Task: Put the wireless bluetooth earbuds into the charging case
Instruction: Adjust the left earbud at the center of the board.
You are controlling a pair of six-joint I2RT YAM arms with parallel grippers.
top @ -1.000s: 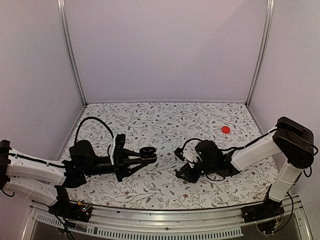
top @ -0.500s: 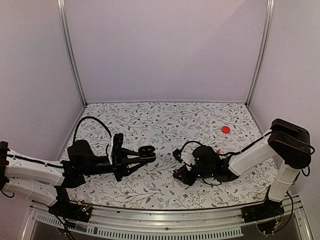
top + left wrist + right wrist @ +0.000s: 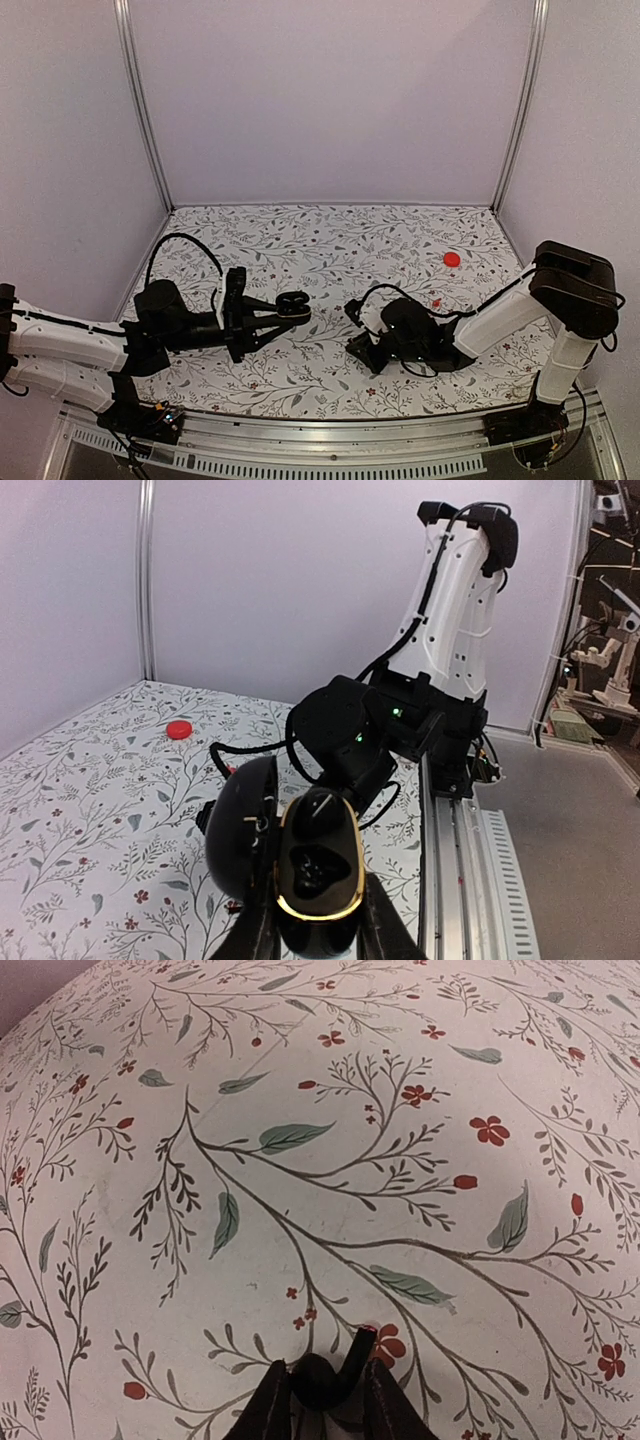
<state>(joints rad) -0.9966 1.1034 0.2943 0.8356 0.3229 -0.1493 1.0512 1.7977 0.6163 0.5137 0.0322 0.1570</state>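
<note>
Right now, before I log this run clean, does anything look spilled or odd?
Nothing is spilled or damaged. The strays are two small red pieces lying on the right, one of them near the right arm. The charging case sits open in the left claw. The right claw is closing on a dark earbud.

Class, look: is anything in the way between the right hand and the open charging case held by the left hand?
Nothing visible. Only table surface lies between the right hand, closing on a small dark piece, and the charging case, whose lid is open.
</note>
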